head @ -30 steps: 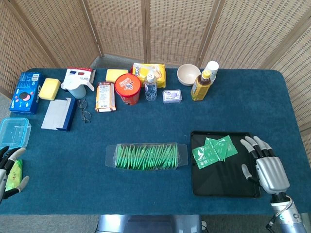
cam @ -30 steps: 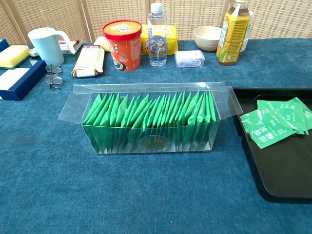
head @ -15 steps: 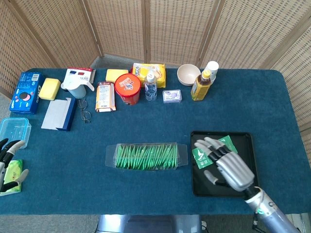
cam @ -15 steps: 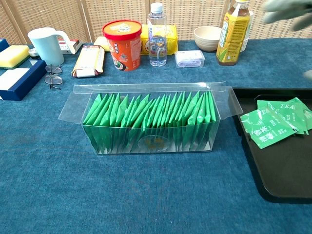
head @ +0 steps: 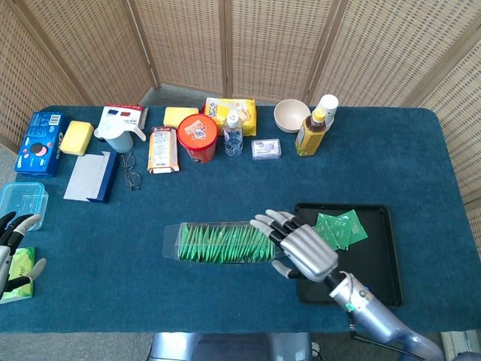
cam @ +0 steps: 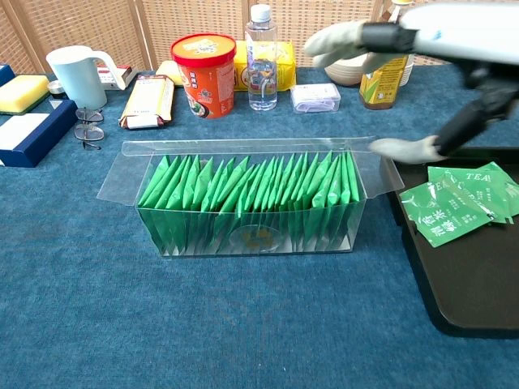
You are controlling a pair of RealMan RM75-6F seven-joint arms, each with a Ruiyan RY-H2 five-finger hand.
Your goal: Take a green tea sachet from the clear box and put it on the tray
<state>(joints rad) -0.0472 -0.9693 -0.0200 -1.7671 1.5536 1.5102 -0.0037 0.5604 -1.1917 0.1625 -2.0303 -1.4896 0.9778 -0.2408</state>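
Note:
The clear box (head: 226,241) (cam: 247,194) stands mid-table, packed with several upright green tea sachets (cam: 251,183). To its right lies the black tray (head: 379,274) (cam: 470,292) with a few green sachets (head: 340,228) (cam: 462,203) on its far part. My right hand (head: 298,244) (cam: 405,49) hovers open over the right end of the box, fingers spread, holding nothing. My left hand (head: 11,248) shows at the far left table edge, fingers apart and empty, beside a small green packet (head: 21,265).
Along the back stand a red cup (head: 198,137), water bottle (head: 234,132), yellow tea bottle (head: 311,131), bowl (head: 291,114), white pitcher (head: 118,134), snack packs, sponges and a blue box (head: 41,143). Glasses (head: 131,171) and a blue container (head: 21,204) lie left.
My right hand has travelled left from the tray's right edge, across the tray, to above the box's right end. The left hand has barely shifted.

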